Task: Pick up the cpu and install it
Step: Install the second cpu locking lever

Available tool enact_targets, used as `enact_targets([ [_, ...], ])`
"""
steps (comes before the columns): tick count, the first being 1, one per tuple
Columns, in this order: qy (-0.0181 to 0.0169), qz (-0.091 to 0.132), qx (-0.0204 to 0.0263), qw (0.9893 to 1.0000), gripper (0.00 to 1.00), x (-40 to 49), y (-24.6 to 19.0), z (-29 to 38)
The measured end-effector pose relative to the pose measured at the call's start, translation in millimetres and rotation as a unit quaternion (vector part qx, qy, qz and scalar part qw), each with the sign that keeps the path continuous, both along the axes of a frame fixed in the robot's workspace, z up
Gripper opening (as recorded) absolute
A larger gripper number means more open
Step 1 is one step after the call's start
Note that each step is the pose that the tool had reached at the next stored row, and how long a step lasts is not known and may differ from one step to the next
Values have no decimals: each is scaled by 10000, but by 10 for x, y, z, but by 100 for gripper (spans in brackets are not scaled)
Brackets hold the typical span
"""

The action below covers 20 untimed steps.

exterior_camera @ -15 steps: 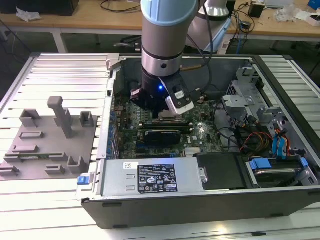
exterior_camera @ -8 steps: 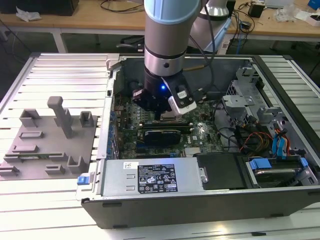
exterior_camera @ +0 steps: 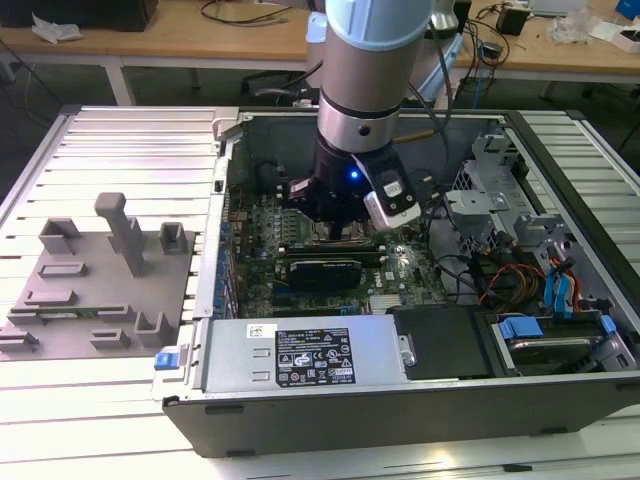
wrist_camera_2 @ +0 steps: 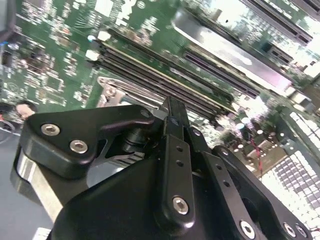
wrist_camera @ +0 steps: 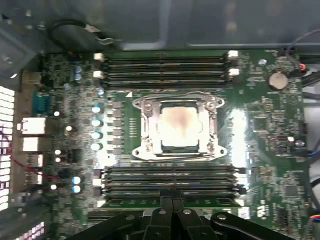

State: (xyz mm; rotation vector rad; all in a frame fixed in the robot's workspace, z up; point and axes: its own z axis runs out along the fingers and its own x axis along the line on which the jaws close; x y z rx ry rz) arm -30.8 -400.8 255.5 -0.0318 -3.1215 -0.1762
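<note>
In the first wrist view the cpu [wrist_camera: 177, 125], a silvery square with a brownish smudge on top, lies inside the metal-framed socket [wrist_camera: 142, 127] in the middle of the green motherboard [wrist_camera: 260, 125]. My gripper [wrist_camera: 172, 194] hovers above the memory slots beside the socket, its two black fingers pressed together with nothing between them. The second wrist view shows the same shut fingers [wrist_camera_2: 170, 107] over the slots and a corner of the socket frame [wrist_camera_2: 107, 92]. In the exterior view the gripper [exterior_camera: 335, 225] hangs low inside the open computer case [exterior_camera: 400, 410], over the board.
A grey fixture plate [exterior_camera: 90, 290] with raised blocks lies on the table at the exterior view's left. Inside the case are the power supply [exterior_camera: 300, 355], an expansion card [exterior_camera: 325, 270], cables and drive cages [exterior_camera: 560, 300] at the exterior view's right.
</note>
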Motion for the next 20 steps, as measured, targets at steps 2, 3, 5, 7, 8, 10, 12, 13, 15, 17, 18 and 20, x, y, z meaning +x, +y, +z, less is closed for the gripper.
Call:
enact_targets([
  [2, 0, 1, 0, 10000, 11, 26, 11, 0],
  [3, 0, 0, 0, 10000, 11, 29, 21, -1],
  [5, 0, 0, 7, 10000, 11, 30, 72, -6],
  [7, 0, 0, 22, 10000, 11, 30, 123, -11],
  [8, 0, 0, 30, 10000, 11, 30, 146, -13],
  [10, 0, 0, 50, 10000, 11, 30, 209, -19],
  [12, 0, 0, 69, 10000, 11, 30, 256, -23],
  [13, 0, 0, 80, 10000, 11, 30, 284, -26],
  [15, 0, 0, 97, 10000, 11, 30, 328, -30],
  [17, -1, 1, 117, 9999, 11, 35, 355, -36],
  [18, 0, 1, 119, 9999, 11, 43, 361, -36],
  [20, 0, 0, 120, 9999, 11, 73, 373, -38],
])
